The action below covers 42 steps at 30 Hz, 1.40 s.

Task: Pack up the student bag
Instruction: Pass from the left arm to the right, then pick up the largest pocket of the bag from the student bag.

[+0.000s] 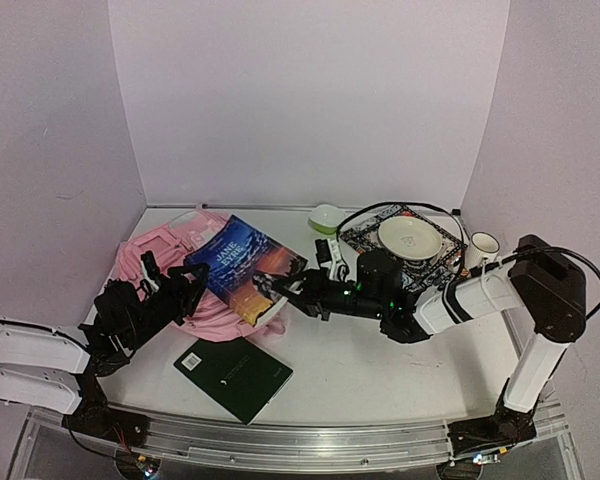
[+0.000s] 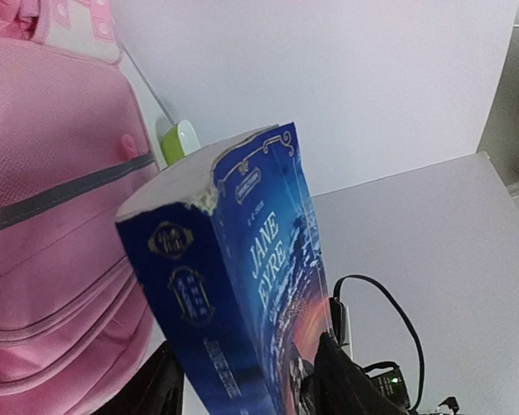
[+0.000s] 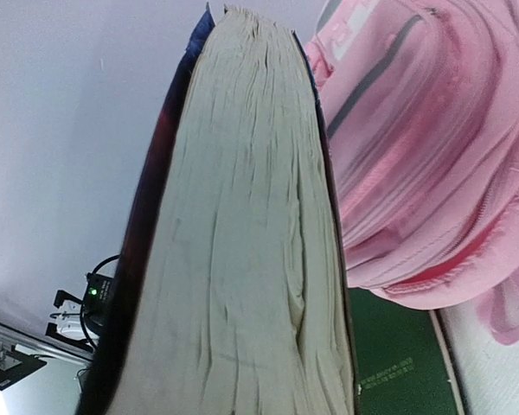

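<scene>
Jane Eyre paperback (image 1: 246, 264), tilted between left fingers (image 1: 188, 286) and right fingers (image 1: 292, 297), grip unclear, covers the student bag (image 1: 145, 256) lying front-up below them, its long axis hidden; green notebook (image 1: 233, 373) lies nearer on the tabletop (image 1: 380, 370).

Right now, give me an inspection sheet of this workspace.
Surface: white table, no spills seen.
Job's things: soft pink fabric backpack lies back left; blue Jane Eyre paperback tilted over it.
Clutter: dark green notebook in front; small green bowl, cream plate on patterned tray, white mug behind.
Grippers: left gripper and right gripper, fingers at the paperback's opposite ends; grip unclear.
Cables: black cable loops by the right arm.
Surroundings: lilac walls; nothing else seen.
</scene>
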Each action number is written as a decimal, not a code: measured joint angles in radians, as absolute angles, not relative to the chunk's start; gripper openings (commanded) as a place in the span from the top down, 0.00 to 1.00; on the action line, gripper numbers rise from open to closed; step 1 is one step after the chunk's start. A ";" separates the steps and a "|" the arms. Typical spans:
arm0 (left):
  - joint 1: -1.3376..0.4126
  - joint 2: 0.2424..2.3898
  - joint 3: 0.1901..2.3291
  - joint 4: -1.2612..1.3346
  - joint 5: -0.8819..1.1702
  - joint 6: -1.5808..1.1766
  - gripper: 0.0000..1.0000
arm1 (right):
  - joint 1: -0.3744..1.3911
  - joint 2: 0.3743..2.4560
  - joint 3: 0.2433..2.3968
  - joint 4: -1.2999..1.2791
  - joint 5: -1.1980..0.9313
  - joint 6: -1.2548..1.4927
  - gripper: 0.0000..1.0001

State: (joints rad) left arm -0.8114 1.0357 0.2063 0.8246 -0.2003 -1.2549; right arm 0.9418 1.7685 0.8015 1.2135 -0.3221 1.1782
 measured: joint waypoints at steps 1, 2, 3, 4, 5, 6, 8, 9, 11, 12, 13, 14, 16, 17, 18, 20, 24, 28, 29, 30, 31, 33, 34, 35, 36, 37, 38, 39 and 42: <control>-0.811 1.023 0.206 0.797 -0.205 -1.234 0.37 | 0.930 1.767 0.790 1.210 -0.322 1.182 1.00; -0.810 1.007 0.206 0.771 -0.210 -1.210 0.33 | 0.918 1.762 0.776 1.205 -0.319 1.185 1.00; -0.809 0.986 0.208 0.745 -0.215 -1.186 0.30 | 0.905 1.755 0.760 1.196 -0.313 1.187 1.00; -0.809 0.964 0.212 0.721 -0.219 -1.161 0.27 | 0.891 1.746 0.743 1.183 -0.305 1.189 1.00; -0.809 0.947 0.220 0.691 -0.222 -1.128 0.24 | 0.879 1.740 0.727 1.169 -0.296 1.193 1.00; -0.809 0.930 0.233 0.654 -0.224 -1.098 0.23 | 0.868 1.733 0.709 1.160 -0.284 1.197 1.00; -0.808 0.914 0.276 0.572 -0.228 -1.024 0.21 | 0.841 1.712 0.670 1.150 -0.269 1.202 1.00; -0.808 0.913 0.307 0.523 -0.230 -0.992 0.21 | 0.829 1.696 0.654 1.148 -0.261 1.204 1.00; -0.808 0.919 0.377 0.414 -0.232 -0.920 0.20 | 0.810 1.657 0.624 1.144 -0.246 1.206 1.00; -0.808 0.928 0.418 0.358 -0.235 -0.885 0.20 | 0.803 1.637 0.611 1.144 -0.240 1.206 1.00; -0.808 0.941 0.461 0.303 -0.237 -0.844 0.19 | 0.796 1.616 0.596 1.143 -0.235 1.206 1.00; -0.808 0.958 0.513 0.238 -0.239 -0.800 0.19 | 0.788 1.594 0.580 1.142 -0.231 1.206 1.00; -0.808 0.999 0.604 0.135 -0.241 -0.727 0.19 | 0.774 1.554 0.548 1.138 -0.221 1.206 1.00; -0.808 1.022 0.646 0.086 -0.240 -0.690 0.19 | 0.767 1.537 0.532 1.137 -0.216 1.205 1.00; -0.808 1.048 0.689 0.034 -0.238 -0.653 0.19 | 0.757 1.518 0.515 1.134 -0.211 1.205 1.00; -0.808 1.108 0.766 -0.056 -0.227 -0.585 0.19 | 0.740 1.478 0.479 1.125 -0.204 1.205 1.00; -0.818 1.230 0.876 -0.204 -0.194 -0.483 0.20 | 0.708 1.395 0.420 1.102 -0.179 1.197 1.00; -0.895 1.371 0.969 -0.328 -0.208 -0.407 0.21 | 0.680 1.317 0.379 1.091 -0.158 1.189 1.00; -0.920 1.402 0.989 -0.352 -0.214 -0.393 0.22 | 0.675 1.303 0.374 1.090 -0.153 1.188 1.00; -0.947 1.441 1.015 -0.379 -0.217 -0.382 0.22 | 0.672 1.290 0.370 1.089 -0.148 1.186 1.00; -0.966 1.472 1.035 -0.398 -0.221 -0.372 0.23 | 0.669 1.280 0.369 1.090 -0.143 1.184 1.00; -0.990 1.532 1.068 -0.437 -0.233 -0.359 0.23 | 0.667 1.265 0.368 1.092 -0.138 1.180 1.00; -0.994 1.556 1.081 -0.453 -0.243 -0.355 0.23 | 0.667 1.262 0.368 1.093 -0.138 1.178 1.00; -0.994 1.578 1.092 -0.470 -0.254 -0.351 0.23 | 0.667 1.261 0.368 1.093 -0.138 1.178 1.00; -0.994 1.599 1.100 -0.485 -0.264 -0.347 0.23 | 0.667 1.260 0.368 1.093 -0.138 1.178 1.00; -0.994 1.616 1.107 -0.501 -0.275 -0.344 0.24 | 0.667 1.260 0.367 1.092 -0.139 1.178 1.00; -0.994 1.632 1.116 -0.522 -0.288 -0.342 0.24 | 0.667 1.260 0.366 1.091 -0.140 1.178 1.00; -0.994 1.647 1.124 -0.538 -0.301 -0.340 0.25 | 0.667 1.260 0.364 1.091 -0.141 1.178 1.00; -0.994 1.698 1.164 -0.587 -0.350 -0.338 0.31 | 0.667 1.260 0.363 1.088 -0.141 1.178 1.00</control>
